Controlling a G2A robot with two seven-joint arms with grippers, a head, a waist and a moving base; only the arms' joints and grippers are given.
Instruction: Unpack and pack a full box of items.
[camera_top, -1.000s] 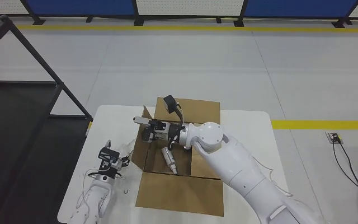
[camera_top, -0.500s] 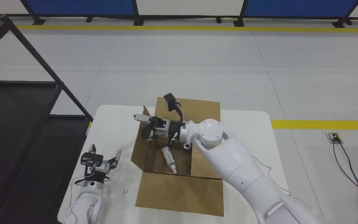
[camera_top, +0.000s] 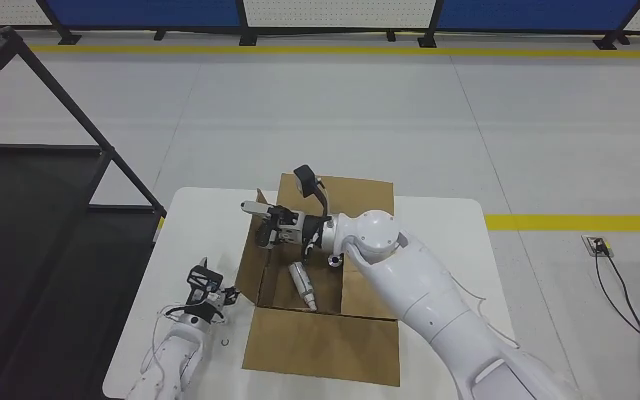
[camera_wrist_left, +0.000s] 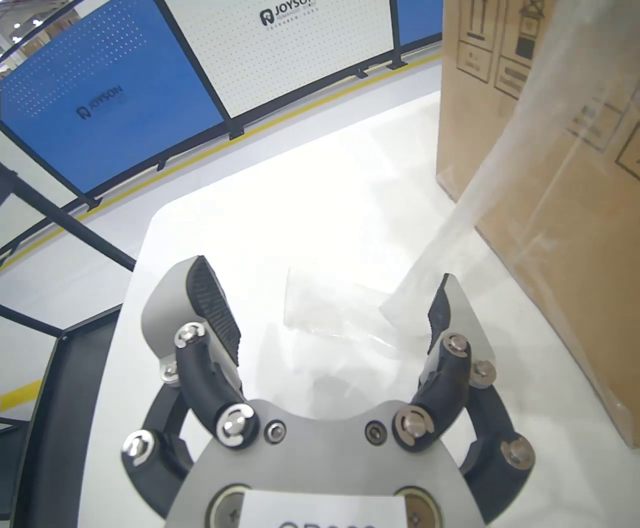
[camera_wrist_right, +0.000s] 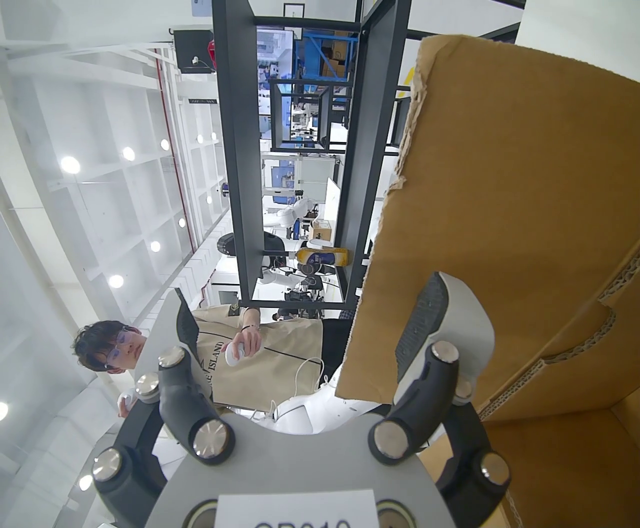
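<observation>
Jaws gape on both arms. My left gripper (camera_wrist_left: 322, 272) has swung back toward the box (camera_top: 320, 345), lower left in the top view, over a clear bag (camera_wrist_left: 330, 315). My right gripper (camera_wrist_right: 306, 287) has edged up beside a flap (camera_wrist_right: 475, 175). One pale item (camera_top: 303, 284) lies inside, so unpacking continues.

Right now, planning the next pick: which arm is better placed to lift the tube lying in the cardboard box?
Probably right. The right pincer hangs open at the cardboard box flap, near the tube; the left pincer sits outside, over a clear bag.
</observation>
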